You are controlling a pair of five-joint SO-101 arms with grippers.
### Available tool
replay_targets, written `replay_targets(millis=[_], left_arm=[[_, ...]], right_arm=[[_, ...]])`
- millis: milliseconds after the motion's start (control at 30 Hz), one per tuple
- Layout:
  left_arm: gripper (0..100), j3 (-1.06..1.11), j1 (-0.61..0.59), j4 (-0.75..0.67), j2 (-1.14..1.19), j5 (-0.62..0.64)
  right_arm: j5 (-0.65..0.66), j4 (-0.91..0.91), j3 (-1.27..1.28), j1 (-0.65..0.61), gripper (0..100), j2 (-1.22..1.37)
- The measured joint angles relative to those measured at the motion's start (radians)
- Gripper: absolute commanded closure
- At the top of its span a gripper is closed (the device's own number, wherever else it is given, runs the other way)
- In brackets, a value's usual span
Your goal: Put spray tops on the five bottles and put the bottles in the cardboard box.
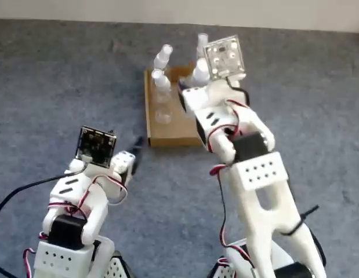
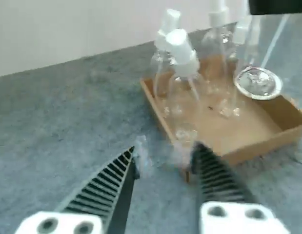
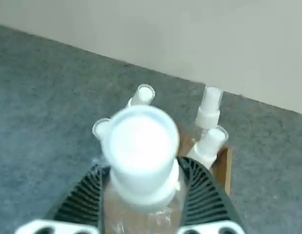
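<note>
Right wrist view showed the right gripper (image 3: 143,168) closed on a clear bottle (image 3: 141,207) just under its white spray top (image 3: 141,146), with other capped bottles (image 3: 209,109) standing beyond. The left wrist view added that bottle's round base (image 2: 258,82) over the cardboard box (image 2: 260,129) toward its right edge, and the left gripper (image 2: 165,150), half open and empty, just off the box's near left corner.
</note>
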Motion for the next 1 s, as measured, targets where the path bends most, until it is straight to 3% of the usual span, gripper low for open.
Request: replay_targets(millis=[300, 1000], left_arm=[[99, 0.035, -0.032, -0.077, 0.0, 0.0], [99, 0.035, -0.032, -0.083, 0.0, 0.0]], right_arm=[[0.0, -0.216, 0.153, 0.0, 99.5, 0.112], [0.0, -0.448, 0.298, -0.018, 99.5, 0.31]])
